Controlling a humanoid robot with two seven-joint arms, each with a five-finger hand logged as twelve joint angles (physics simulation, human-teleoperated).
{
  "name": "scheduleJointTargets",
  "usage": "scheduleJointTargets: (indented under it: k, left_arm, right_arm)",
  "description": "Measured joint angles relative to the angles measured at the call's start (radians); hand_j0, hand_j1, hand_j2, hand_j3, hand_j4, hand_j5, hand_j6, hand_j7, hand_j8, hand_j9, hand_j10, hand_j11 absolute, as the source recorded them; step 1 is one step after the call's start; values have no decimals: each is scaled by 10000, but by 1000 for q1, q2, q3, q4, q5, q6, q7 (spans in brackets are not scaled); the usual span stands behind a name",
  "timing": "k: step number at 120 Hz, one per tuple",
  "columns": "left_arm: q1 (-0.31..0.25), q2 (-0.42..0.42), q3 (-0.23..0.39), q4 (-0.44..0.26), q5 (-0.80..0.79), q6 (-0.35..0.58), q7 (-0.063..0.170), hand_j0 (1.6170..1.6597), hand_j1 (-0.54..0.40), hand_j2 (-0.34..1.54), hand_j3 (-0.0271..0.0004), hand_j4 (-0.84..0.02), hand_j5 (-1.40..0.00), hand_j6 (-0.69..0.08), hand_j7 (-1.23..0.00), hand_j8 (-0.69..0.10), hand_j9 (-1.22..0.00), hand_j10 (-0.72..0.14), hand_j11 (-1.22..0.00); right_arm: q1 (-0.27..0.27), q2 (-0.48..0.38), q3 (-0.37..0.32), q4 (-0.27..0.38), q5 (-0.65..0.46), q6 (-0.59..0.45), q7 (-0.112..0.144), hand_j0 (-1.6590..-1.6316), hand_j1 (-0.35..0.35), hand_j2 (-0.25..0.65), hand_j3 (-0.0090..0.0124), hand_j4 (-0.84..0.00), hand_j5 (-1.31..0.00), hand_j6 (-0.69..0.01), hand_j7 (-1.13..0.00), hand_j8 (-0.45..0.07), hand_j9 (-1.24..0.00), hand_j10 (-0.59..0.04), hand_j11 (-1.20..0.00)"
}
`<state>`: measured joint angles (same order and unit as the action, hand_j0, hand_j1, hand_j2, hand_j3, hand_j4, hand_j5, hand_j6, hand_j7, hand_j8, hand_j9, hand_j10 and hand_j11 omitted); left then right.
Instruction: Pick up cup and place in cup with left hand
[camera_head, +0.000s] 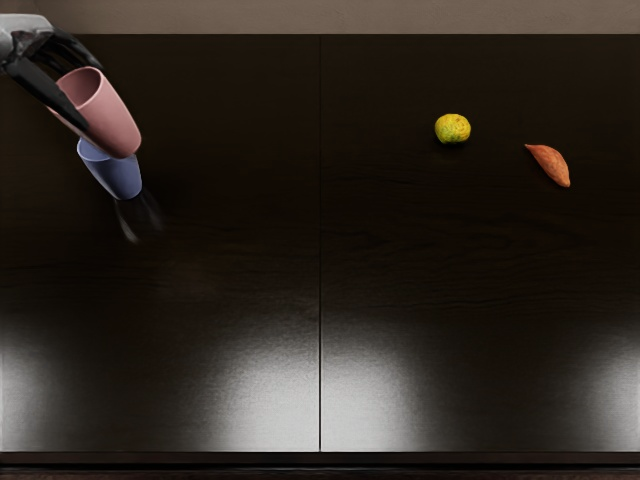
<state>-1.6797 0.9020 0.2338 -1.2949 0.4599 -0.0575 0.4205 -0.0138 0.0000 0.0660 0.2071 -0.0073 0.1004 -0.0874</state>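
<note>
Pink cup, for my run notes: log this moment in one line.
left hand: holding pink cup | blue cup: partly behind it | nested: no

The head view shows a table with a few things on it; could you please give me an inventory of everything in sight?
Pink cup: one, dusty pink, at the upper left, held and overlapping the blue cup in the view; whether its base is inside cannot be told
Blue cup: one, blue, on the table, just below the pink cup in the picture
Round fruit: one, yellow-green, right of the table's middle
Sweet potato: one, orange, right of the round fruit
Table: one, very dark brown, across most of the view
Left robot hand: one, black and grey, top left, grasping the pink cup
</note>
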Motion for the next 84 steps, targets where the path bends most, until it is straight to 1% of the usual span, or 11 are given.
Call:
scheduleJointTargets:
  k: [19,38,61,66,67,71,84]
  left_arm:
    - [6,22,-2,2,8,1,-3,16570,-1350,2137,0,-5082,-6333,-3463,-6357,-3409,-6239,-4920,-6269]
    - [17,23,-10,13,19,12,-4,16570,-1325,2093,0,-5080,-6335,-3466,-6366,-3425,-6255,-4845,-6268]
    - [27,1,-12,65,45,44,-6,16569,-1304,2137,0,-5081,-6388,-3475,-6430,-3403,-6296,-4816,-6298]
    - [30,-5,-12,76,49,50,-11,16569,-1326,2117,0,-5061,-6386,-3439,-6419,-3429,-6299,-4810,-6299]
    - [33,-9,-12,79,51,52,-12,16569,-1385,2100,0,-5052,-6336,-3440,-6384,-3672,-6285,-4769,-6297]
    - [39,-20,-12,87,52,57,-17,16571,-1341,2364,0,-5017,-6331,-3554,-6345,-3546,-6284,-4815,-6294]
    - [43,-42,-13,105,56,74,-27,16569,-1278,2163,0,-4910,-6343,-3597,-6315,-3530,-6300,-4800,-6304]
  right_arm:
    - [0,0,0,0,0,0,0,-16581,-3288,-35,0,-167,-218,-167,-218,-167,-218,-167,-218]
    - [0,0,0,0,0,0,0,-16581,-3288,-35,0,-167,-218,-167,-218,-167,-218,-167,-218]
    - [0,0,0,0,0,-1,0,-16581,-3288,-35,0,-167,-218,-167,-218,-167,-218,-167,-218]
    - [0,0,0,0,0,0,0,-16581,-3288,-35,0,-167,-218,-167,-218,-167,-218,-167,-218]
    - [0,0,0,0,0,0,0,-16581,-3288,-35,0,-167,-218,-167,-218,-167,-218,-167,-218]
    - [0,0,0,0,0,0,0,-16581,-3288,-35,0,-167,-218,-167,-218,-167,-218,-167,-218]
    - [0,0,0,0,0,0,0,-16581,-3288,-35,0,-167,-218,-167,-218,-167,-218,-167,-218]
